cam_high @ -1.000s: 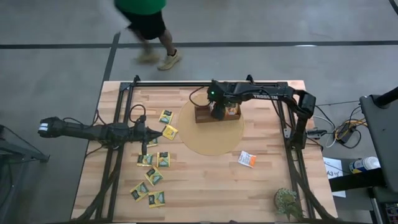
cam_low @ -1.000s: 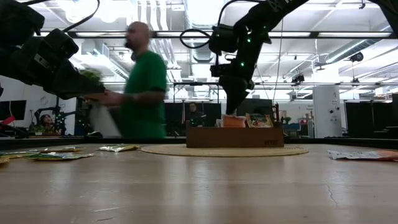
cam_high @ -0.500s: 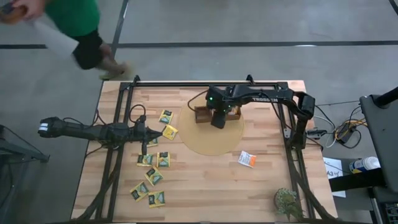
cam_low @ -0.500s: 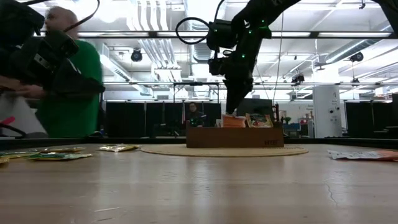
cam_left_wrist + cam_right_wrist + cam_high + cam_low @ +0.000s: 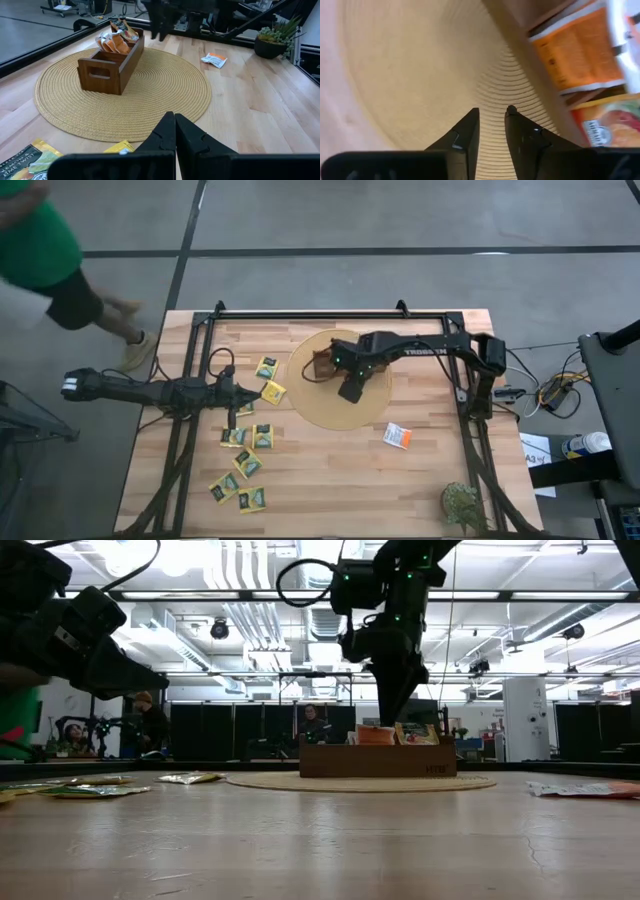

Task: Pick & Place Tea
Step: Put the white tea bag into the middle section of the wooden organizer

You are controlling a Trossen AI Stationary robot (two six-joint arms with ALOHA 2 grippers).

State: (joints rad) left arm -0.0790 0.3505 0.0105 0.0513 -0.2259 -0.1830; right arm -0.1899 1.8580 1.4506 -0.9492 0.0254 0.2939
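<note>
The brown wooden tray (image 5: 112, 67) stands on a round woven mat (image 5: 330, 412) and holds orange tea packets (image 5: 577, 50). My right gripper (image 5: 491, 114) hangs over the mat just near of the tray. It points down, its fingers are a narrow gap apart, and nothing is between them. Several yellow-green tea packets (image 5: 247, 462) lie flat on the table's left half, and a white-and-orange one (image 5: 397, 436) lies at the right. My left gripper (image 5: 175, 119) is shut and holds nothing. It hangs above the table at the left, beside a yellow packet (image 5: 272, 391).
A small potted plant (image 5: 462, 505) stands at the near right corner. A black frame rail (image 5: 330, 313) runs along the far edge. A person in green (image 5: 40, 250) walks on the floor beyond the far left corner.
My right gripper has swung from above the tray toward the table's near edge and now hangs over the bare mat, its wrist turned a little. The person has walked off to the left. The left arm and the packets have kept still.
</note>
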